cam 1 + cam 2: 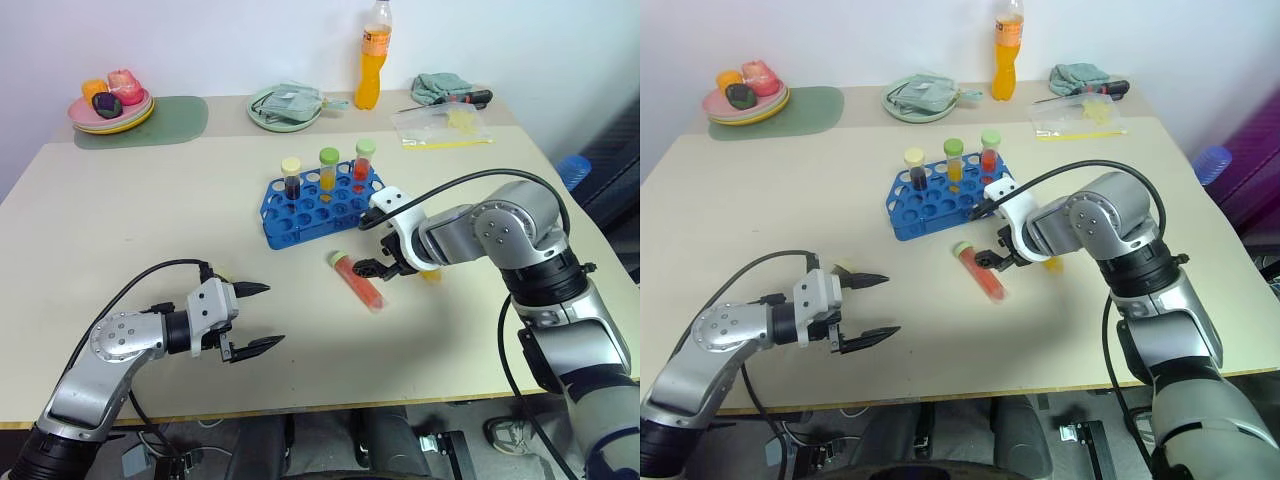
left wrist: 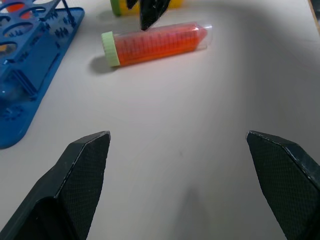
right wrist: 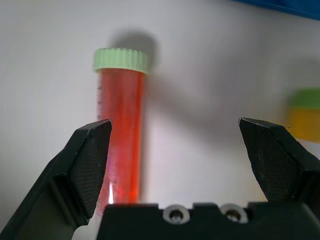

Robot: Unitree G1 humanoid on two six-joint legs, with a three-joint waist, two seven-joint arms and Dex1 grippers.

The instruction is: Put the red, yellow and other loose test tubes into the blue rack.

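From the head views, a blue plastic test-tube rack (image 1: 318, 203) stands near the middle of the pale beige table (image 1: 120, 230), and three capped tubes stand upright in its back row – one dark red, one amber, one red. Just in front of the rack, a loose red-orange tube with a pale green screw cap (image 1: 357, 280) lies flat on the table, cap end toward the rack. The right gripper (image 1: 381, 262) hangs over that tube, angled downward, its black fingers spread apart and holding nothing; a bit of a yellow tube (image 1: 431, 274) peeks out from under the right arm. The left gripper (image 1: 255, 318) hovers low over the near part of the table, well apart from the rack, its two fingers also wide open and empty. Along the far edge sit a stack of plates with toy food, a green plate with a cloth, and an orange drink bottle. The left wrist view looks between the parted fingers at the lying red-orange tube and a corner of the blue rack. The right wrist view shows the red-orange tube just beside one finger (image 3: 85, 165) – whether they touch I cannot tell – and the green-capped yellow tube off to the other side.
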